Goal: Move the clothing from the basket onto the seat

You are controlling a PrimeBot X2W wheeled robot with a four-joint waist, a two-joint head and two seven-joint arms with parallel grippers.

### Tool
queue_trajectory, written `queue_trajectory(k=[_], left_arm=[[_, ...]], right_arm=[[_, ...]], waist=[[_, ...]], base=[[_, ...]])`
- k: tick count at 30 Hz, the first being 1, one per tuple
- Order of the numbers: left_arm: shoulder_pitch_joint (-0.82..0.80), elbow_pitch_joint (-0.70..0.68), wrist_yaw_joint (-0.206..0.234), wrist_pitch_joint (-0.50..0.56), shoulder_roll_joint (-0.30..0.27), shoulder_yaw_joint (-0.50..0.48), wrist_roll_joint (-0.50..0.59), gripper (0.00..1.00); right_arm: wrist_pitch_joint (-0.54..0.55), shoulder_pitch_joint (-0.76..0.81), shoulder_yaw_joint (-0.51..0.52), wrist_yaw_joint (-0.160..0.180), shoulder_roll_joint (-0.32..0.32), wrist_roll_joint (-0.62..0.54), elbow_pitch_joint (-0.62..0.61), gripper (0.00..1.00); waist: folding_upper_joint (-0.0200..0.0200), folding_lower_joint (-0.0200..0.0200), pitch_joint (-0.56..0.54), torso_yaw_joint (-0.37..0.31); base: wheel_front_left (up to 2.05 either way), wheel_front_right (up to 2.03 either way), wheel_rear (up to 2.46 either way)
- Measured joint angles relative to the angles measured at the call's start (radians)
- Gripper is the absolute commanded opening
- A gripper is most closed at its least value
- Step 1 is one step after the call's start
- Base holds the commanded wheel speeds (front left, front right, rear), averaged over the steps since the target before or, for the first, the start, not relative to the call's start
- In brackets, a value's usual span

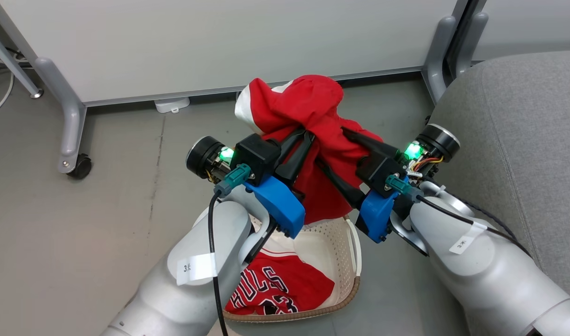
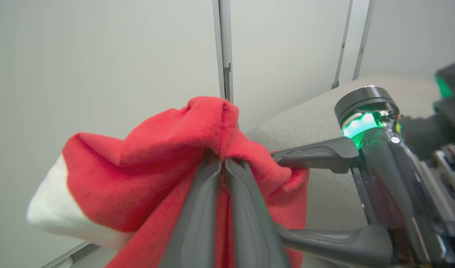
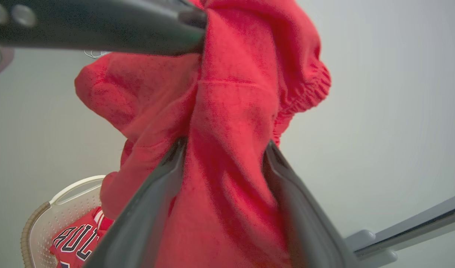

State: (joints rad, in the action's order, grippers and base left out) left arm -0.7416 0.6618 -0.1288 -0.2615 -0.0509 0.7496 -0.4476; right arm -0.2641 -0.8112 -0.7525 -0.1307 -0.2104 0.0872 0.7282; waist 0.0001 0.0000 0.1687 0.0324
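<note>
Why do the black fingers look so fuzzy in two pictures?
Left wrist view: left gripper sits right by the lens, so it blurs; right wrist view: right gripper blurs likewise, red garment sharper; head view: even light, all crisp.

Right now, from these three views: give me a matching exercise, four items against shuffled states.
Items
1. left gripper
2. right gripper
3. Bulls jersey
4. plain red garment

States
A. lying in the basket
B. held up above the basket
C. fingers wide apart, red cloth between them
D. shut on red cloth

Pairs: 1-D, 2-C, 3-A, 4-B
</note>
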Motion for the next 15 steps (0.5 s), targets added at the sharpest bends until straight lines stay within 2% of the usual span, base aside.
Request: queue_trajectory(k=[1, 2, 3, 15], left_arm=[[0.0, -0.002, 0.0, 0.0, 0.0, 0.003, -0.002, 0.0], [0.0, -0.003, 0.0, 0.0, 0.0, 0.005, -0.003, 0.0], [-0.001, -0.004, 0.0, 0.0, 0.0, 0.006, -0.006, 0.0], [-0.005, -0.006, 0.001, 0.0, 0.0, 0.006, -0.011, 0.0]], right_arm=[[0.0, -0.005, -0.008, 0.0, 0.004, 0.012, 0.016, 0.83], [0.0, -0.007, -0.015, 0.0, 0.008, 0.021, 0.027, 0.03], [0.0, -0.008, -0.019, 0.0, 0.012, 0.032, 0.036, 0.0], [0.0, -0.019, -0.025, 0.0, 0.013, 0.073, 0.028, 0.0]], waist=[[0.0, 0.0, -0.001, 0.0], [0.0, 0.0, -0.001, 0.001], [0.0, 0.0, -0.002, 0.001], [0.0, 0.0, -0.007, -0.002]], base=[[0.0, 0.0, 0.0], [0.0, 0.0, 0.0], [0.0, 0.0, 0.0], [0.0, 0.0, 0.0]])
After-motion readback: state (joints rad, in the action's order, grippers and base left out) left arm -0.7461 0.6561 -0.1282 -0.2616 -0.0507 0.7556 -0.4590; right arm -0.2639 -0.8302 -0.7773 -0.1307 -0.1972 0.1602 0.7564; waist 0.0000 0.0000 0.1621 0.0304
